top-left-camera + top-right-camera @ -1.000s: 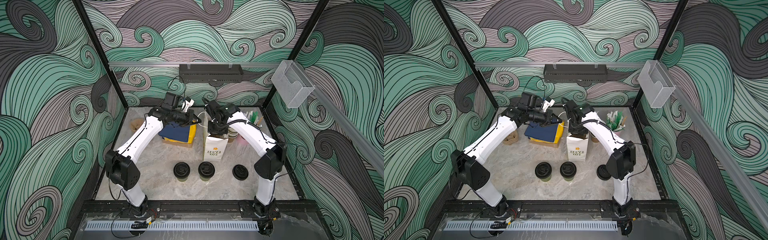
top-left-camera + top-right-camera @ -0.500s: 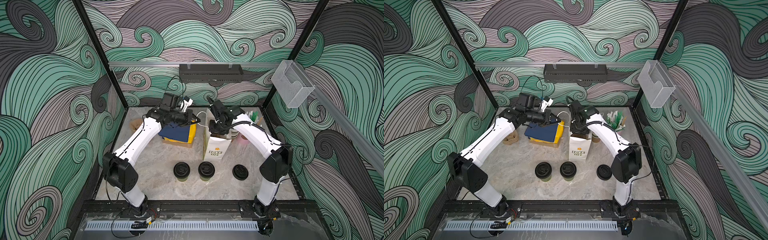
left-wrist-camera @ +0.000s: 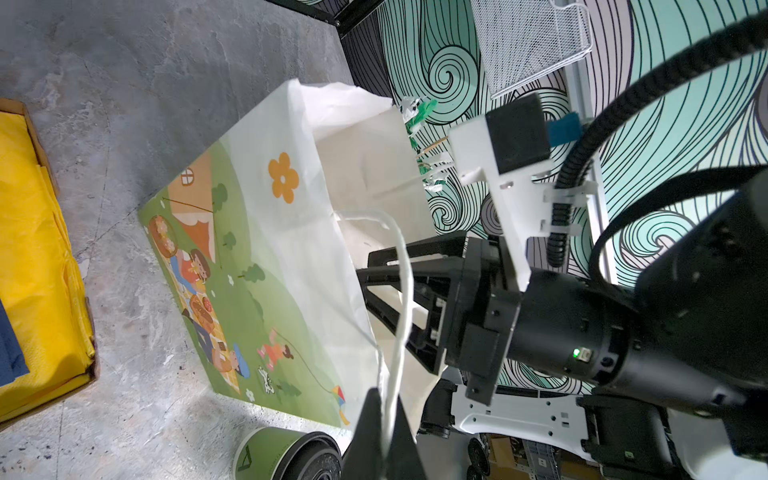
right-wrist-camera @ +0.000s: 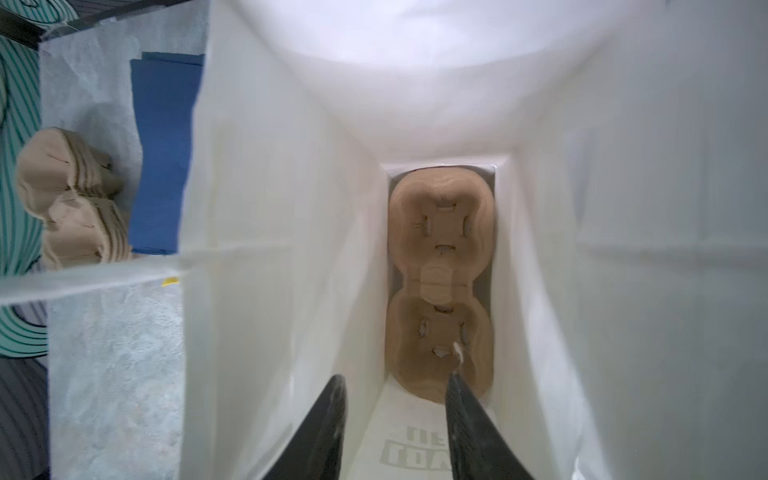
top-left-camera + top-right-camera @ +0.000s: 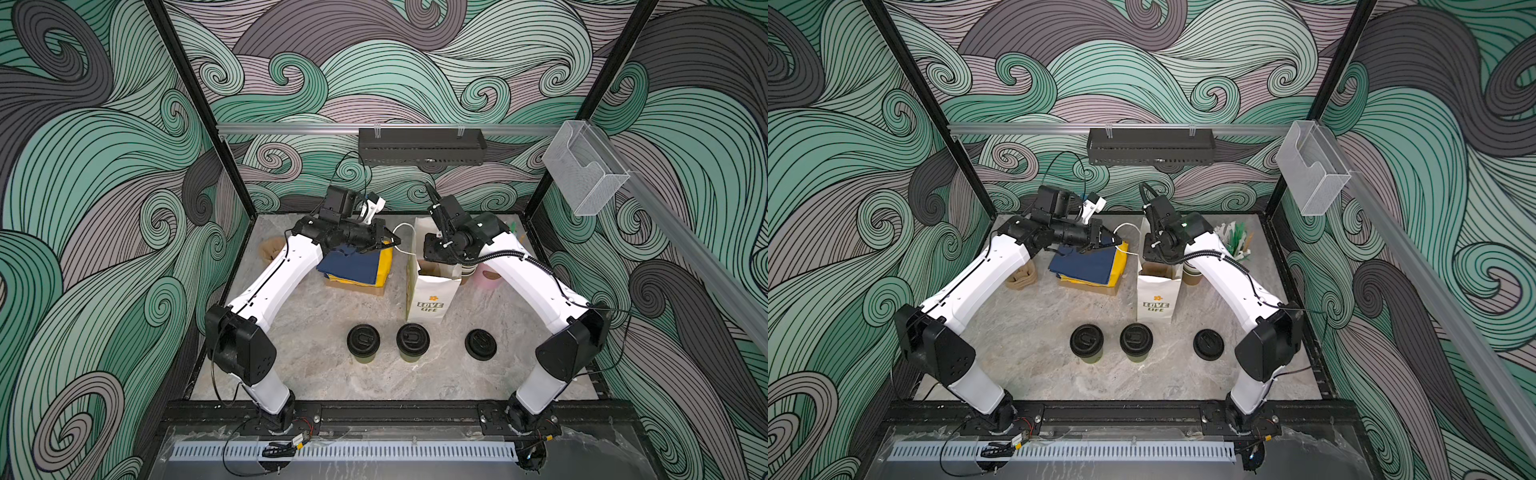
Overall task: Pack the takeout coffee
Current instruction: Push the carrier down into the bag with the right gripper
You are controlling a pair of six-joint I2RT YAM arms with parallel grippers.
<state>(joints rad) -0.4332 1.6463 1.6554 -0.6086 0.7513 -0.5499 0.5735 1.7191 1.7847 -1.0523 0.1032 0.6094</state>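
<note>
Two takeout coffee cups [image 5: 363,341] [image 5: 412,340] with black lids stand side by side in front of the white "LOVE LIFE" paper bag [image 5: 432,297] in both top views. My left gripper [image 3: 384,411] is shut on the bag's white string handle [image 3: 401,270] and holds it out to the left. My right gripper [image 4: 395,395] hangs open in the bag's mouth with nothing between its fingers. A brown two-cup carrier [image 4: 440,282] lies at the bottom of the bag. One lidded cup [image 3: 274,453] shows beside the bag in the left wrist view.
A loose black lid [image 5: 481,344] lies right of the cups. A cardboard box of blue and yellow folded bags [image 5: 357,266] sits left of the bag, with a stack of brown carriers [image 5: 1021,276] further left. Lidless cups [image 5: 1192,272] and stirrers [image 5: 1235,237] stand at the back right.
My right gripper's jaws have spread apart and the wrist has risen slightly and tilted to the right over the bag. The left gripper still holds the handle.
</note>
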